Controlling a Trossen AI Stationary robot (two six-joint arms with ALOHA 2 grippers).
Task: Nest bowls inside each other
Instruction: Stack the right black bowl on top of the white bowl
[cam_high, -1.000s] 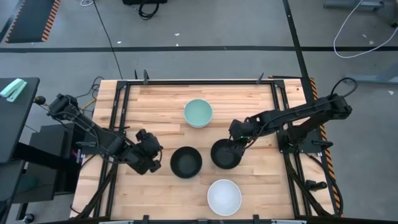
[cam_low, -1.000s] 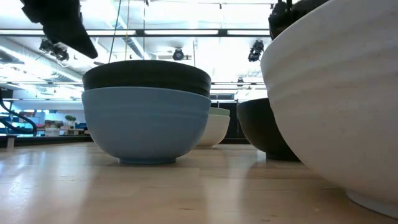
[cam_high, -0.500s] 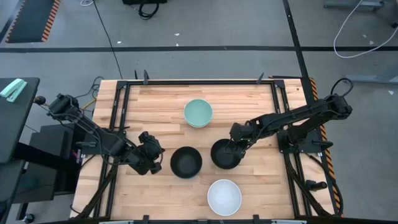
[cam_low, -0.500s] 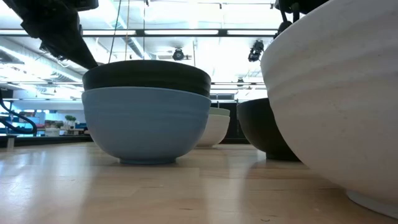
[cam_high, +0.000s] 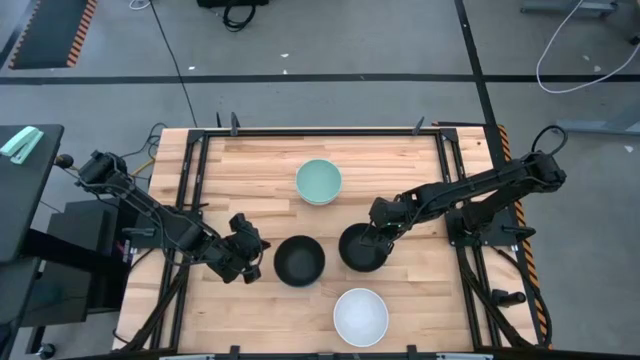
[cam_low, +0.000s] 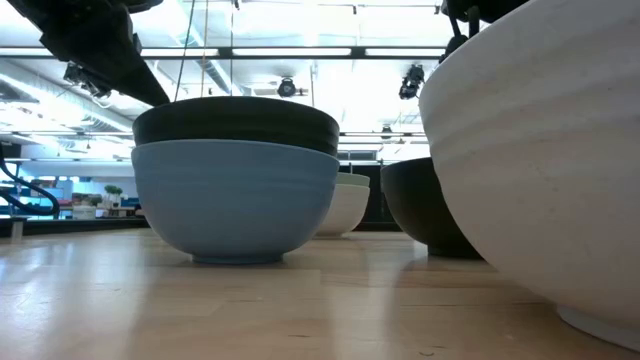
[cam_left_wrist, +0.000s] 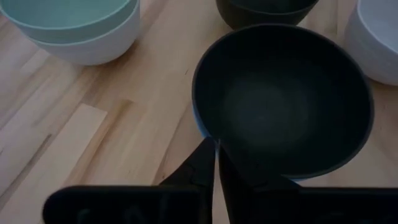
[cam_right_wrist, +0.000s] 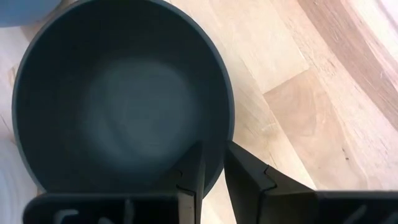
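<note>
The single black bowl (cam_high: 362, 248) stands on the table's middle right. My right gripper (cam_high: 376, 234) is part open at its far right rim. Left of it, another black bowl (cam_high: 299, 260) sits nested in the blue bowl (cam_low: 235, 205). My left gripper (cam_left_wrist: 216, 146) is shut, with its tips at that stack's left rim, slanting down from the left. A mint green bowl (cam_high: 318, 181) sits nested in a white bowl (cam_left_wrist: 93, 48) toward the far edge. A second white bowl (cam_high: 360, 316) stands by the near edge. My left gripper has its shut fingertips (cam_left_wrist: 211, 155) right at the left rim (cam_left_wrist: 204, 127) of the nested black bowl; I cannot tell whether they touch it. My right gripper straddles the single black bowl's rim (cam_right_wrist: 217, 146), one finger (cam_right_wrist: 193, 171) inside and one (cam_right_wrist: 244, 177) outside, coming from above. The bowl rests upright on the table.
All the bowls except the mint-in-white stack crowd the table's middle and near half. Bare wood (cam_high: 240, 165) lies along the far left, and more (cam_high: 430, 290) at the near right. Black frame rails (cam_high: 195, 180) run along the table's sides.
My left gripper has crept toward the table's right, closer to the black-in-blue stack. My right gripper has come down and slightly toward the near edge onto the single black bowl's rim. No bowl has moved.
</note>
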